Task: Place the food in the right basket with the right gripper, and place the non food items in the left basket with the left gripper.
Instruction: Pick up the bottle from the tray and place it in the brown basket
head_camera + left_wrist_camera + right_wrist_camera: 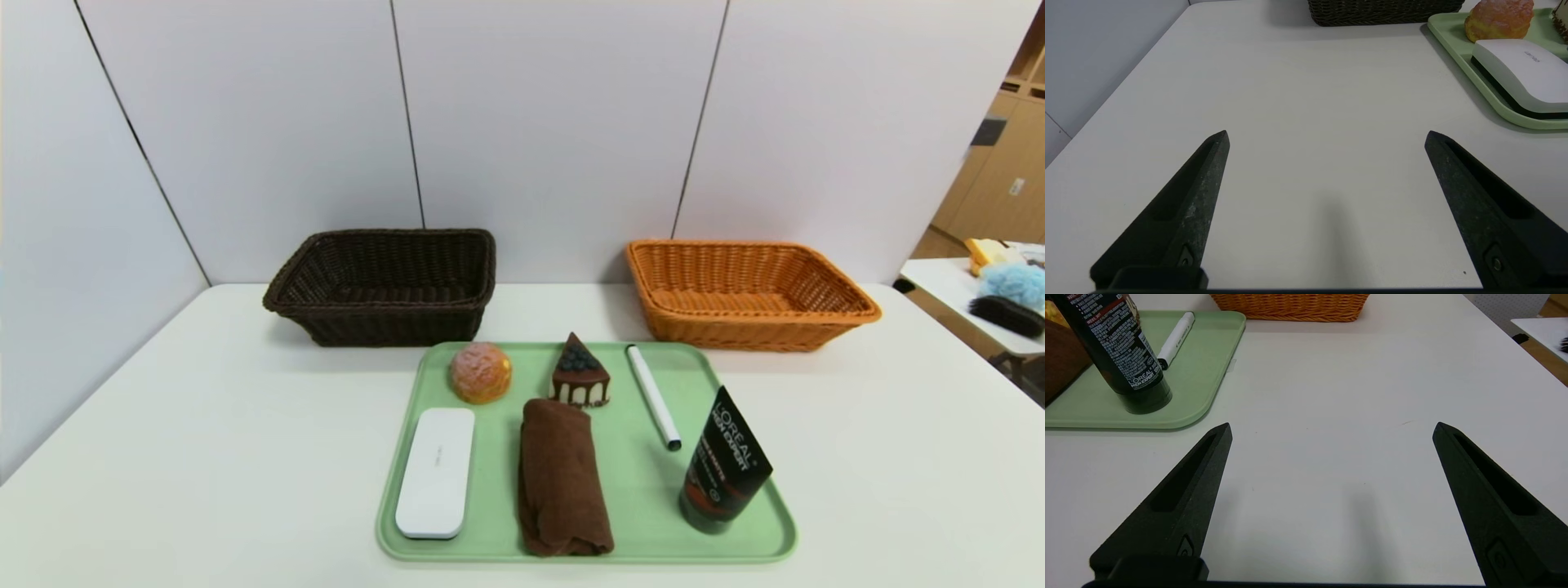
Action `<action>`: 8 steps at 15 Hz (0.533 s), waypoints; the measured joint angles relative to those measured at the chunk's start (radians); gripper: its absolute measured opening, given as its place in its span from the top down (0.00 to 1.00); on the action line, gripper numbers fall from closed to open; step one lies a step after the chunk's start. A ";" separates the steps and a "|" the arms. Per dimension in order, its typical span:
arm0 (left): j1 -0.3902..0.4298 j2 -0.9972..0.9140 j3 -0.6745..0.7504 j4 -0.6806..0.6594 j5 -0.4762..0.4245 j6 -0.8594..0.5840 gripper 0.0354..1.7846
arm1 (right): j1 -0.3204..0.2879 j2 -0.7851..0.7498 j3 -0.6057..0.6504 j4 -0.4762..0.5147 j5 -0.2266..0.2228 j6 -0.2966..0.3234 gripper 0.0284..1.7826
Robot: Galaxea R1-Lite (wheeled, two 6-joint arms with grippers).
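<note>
Left pincer (1327, 136) and right pincer (1332, 428) both wide, empty over tabletop (204, 408); risk: upright L'Oreal tube (722, 465) tips if clipped.

Dark brown woven basket (384, 282), orange woven basket (747, 292), pale green tray (645, 498), white table (882, 457).

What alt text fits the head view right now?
A green tray on a white table holds a bun, cake slice, marker, white case, rolled towel and upright black tube. Behind it stand a dark basket at left and an orange basket at right, both empty.
</note>
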 joint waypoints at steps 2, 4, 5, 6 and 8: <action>0.000 0.000 0.000 0.000 0.000 0.000 0.06 | 0.000 0.000 0.002 -0.006 -0.001 0.000 0.05; 0.000 0.000 0.000 -0.014 -0.001 0.023 0.06 | 0.000 0.000 0.003 -0.037 0.001 -0.002 0.05; 0.000 0.000 -0.003 -0.044 -0.009 0.031 0.06 | 0.000 0.001 -0.015 -0.039 0.010 -0.001 0.05; 0.000 0.001 -0.018 -0.067 -0.037 0.032 0.06 | 0.000 0.006 -0.042 -0.042 0.029 -0.002 0.05; 0.000 0.012 -0.076 -0.034 -0.098 0.032 0.06 | 0.000 0.053 -0.097 -0.050 0.057 -0.003 0.05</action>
